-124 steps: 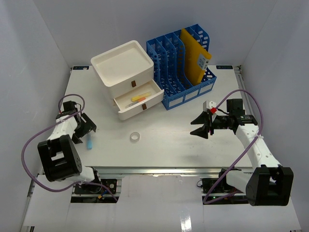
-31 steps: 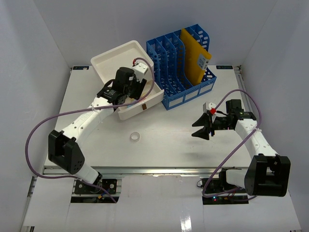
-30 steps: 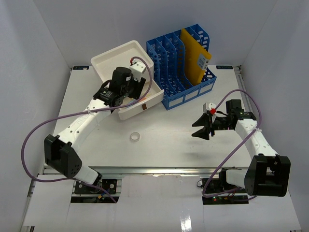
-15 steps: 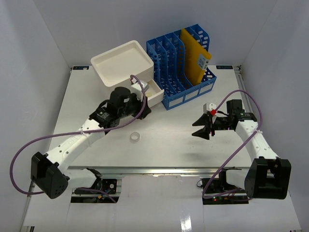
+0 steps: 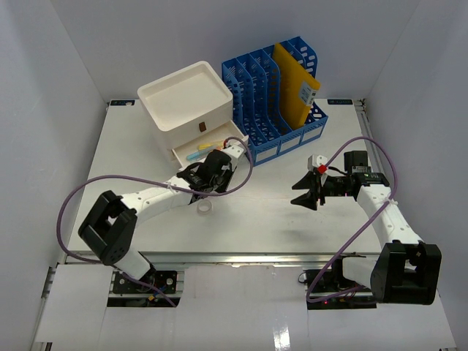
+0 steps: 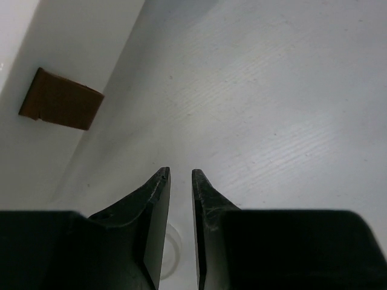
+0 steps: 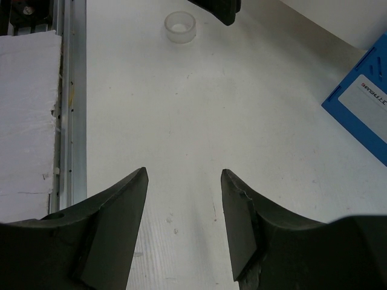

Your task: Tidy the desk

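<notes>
The desk (image 5: 256,219) carries a white drawer box (image 5: 186,99) whose lower drawer (image 5: 212,146) stands open, with a light-blue pen (image 5: 193,154) and yellow and pink items inside. A small clear tape ring (image 5: 205,208) lies on the desk in front of it. My left gripper (image 5: 199,187) hangs just behind and above the ring (image 6: 170,251); its jaws stand a narrow gap apart (image 6: 180,172) with nothing between them. To the right, my right gripper (image 5: 306,191) hovers open and empty over bare desk (image 7: 183,172), facing the ring (image 7: 180,27).
A blue file rack (image 5: 278,99) holding a yellow folder (image 5: 296,84) stands at the back, right of the drawer box. The drawer's brown pull tab (image 6: 60,107) is close on the left gripper's left. A metal rail (image 7: 66,90) runs along the front edge.
My left arm has drawn back out of the drawer and come down forward over the tape ring, its jaws narrowing. The light-blue pen now lies in the drawer. The right arm stayed put.
</notes>
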Robot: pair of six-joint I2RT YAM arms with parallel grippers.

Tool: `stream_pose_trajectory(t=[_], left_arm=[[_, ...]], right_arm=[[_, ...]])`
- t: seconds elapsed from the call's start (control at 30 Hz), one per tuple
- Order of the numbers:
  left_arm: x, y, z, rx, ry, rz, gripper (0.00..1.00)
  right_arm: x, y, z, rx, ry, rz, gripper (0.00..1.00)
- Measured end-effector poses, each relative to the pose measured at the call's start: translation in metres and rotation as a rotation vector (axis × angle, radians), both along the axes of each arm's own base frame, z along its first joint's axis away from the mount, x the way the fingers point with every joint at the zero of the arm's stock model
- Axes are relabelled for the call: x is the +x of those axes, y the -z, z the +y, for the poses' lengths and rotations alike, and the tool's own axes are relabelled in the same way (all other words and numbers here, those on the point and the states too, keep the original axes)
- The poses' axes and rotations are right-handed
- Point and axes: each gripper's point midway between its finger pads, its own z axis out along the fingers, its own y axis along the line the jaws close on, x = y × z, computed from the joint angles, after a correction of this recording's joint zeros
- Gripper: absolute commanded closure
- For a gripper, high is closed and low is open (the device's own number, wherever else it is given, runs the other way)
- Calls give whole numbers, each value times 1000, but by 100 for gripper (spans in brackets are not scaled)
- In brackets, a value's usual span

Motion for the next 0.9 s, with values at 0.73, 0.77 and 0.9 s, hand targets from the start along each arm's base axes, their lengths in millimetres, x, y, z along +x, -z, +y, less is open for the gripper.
stream_pose_trajectory(t=[0.73,0.77,0.9], left_arm=[[108,-24,39,247,-180,-187,23],[113,-25,42,251,-191,-190,22],[124,-23,55,272,-224,-180,21]], right_arm=[[2,1,-1,-10,7,-5,42],[2,1,-1,-10,7,-5,42],[2,1,-1,-10,7,-5,42]])
